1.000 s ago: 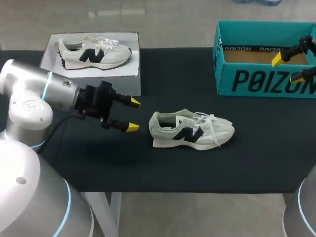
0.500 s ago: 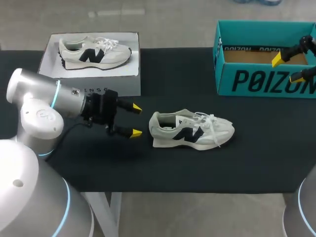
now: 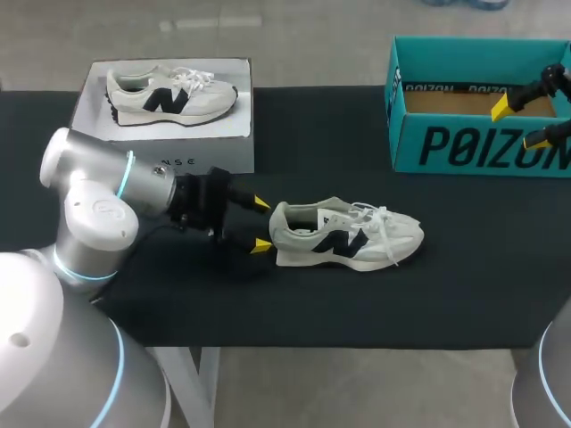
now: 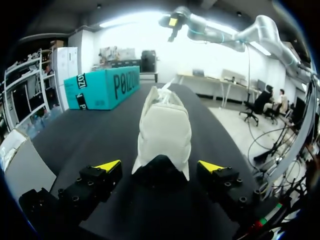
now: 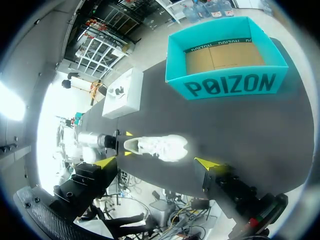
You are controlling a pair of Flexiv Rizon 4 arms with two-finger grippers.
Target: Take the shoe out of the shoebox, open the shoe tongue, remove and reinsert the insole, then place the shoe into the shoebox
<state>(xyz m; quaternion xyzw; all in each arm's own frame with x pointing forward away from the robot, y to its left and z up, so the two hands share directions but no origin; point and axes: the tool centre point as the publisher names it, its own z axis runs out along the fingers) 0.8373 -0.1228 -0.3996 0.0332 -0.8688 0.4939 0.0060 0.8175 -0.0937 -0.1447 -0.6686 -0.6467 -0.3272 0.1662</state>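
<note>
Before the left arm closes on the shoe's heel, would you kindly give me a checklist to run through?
1. Left gripper open: ok.
2. Shoe heel centred between its yellow tips, a gap on each side: ok.
3. Tips far enough along the heel for a firm grip: cannot tell.
4. Shoe upright on its sole, outside the shoebox: ok.
5. Right gripper open, up by the shoebox, away from the shoe: ok.
</note>
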